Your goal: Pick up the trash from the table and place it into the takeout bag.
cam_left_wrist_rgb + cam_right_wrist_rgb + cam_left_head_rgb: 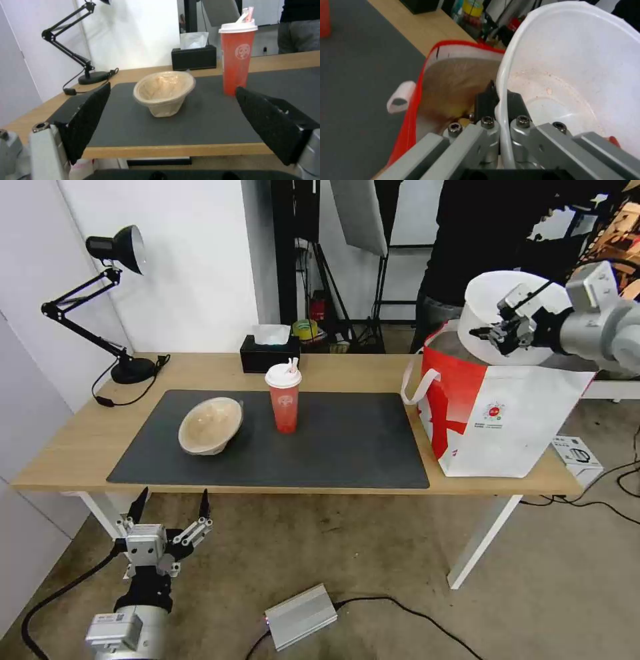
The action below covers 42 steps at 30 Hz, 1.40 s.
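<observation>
The bench (pixel 80 447) carries the bag (pixel 507 427) at its right end. Above the bag's mouth, the right hand (pixel 497 333) pinches the white bowl's (pixel 490 297) rim. Pulp bowl (pixel 210 425) and cup (pixel 285 400) stand on the mat (pixel 347 447). The left hand (pixel 172 503) hangs wide open and empty in front of the bench edge.

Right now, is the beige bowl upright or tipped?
Upright. The beige bowl stands on its base on the dark mat, mouth facing up.
</observation>
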Motion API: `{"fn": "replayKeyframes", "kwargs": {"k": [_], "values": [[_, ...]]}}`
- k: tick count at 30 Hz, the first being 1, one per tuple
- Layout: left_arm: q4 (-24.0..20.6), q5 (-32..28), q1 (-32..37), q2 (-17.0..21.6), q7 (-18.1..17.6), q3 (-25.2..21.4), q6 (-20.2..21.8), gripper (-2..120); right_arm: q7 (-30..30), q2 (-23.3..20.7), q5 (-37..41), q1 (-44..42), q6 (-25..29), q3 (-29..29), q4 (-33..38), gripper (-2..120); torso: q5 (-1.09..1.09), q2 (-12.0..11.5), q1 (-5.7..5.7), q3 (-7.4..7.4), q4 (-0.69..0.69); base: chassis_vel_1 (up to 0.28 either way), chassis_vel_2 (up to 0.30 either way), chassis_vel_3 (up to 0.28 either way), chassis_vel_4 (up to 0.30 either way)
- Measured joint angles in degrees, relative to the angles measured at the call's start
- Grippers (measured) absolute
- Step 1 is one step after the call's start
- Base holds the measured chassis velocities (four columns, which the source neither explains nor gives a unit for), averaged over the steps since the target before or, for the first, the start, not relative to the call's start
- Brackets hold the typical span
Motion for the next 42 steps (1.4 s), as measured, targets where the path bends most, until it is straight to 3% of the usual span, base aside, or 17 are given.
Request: {"fn": "replayKeyframes", "kwargs": {"k": [34, 42], "values": [[0.5, 0.0, -0.6, 0.0, -0.1, 0.3, 0.1, 100, -1.4, -1.5, -0.1, -2.2, 0.1, 1.1, 3.1, 0, -0.01, 0.0, 0.0, 0.0, 0.01, 0.0, 0.0, 0.0, 0.0], [0.6, 0.1, -0.5, 0.0, 0.0, 0.4, 0.1, 100, -1.4, -2.4, 0.0, -6.0, 0.1, 3.6, 4.1, 0, -0.01, 0.0, 0.0, 0.0, 0.01, 0.0, 0.0, 0.0, 0.0]]}}
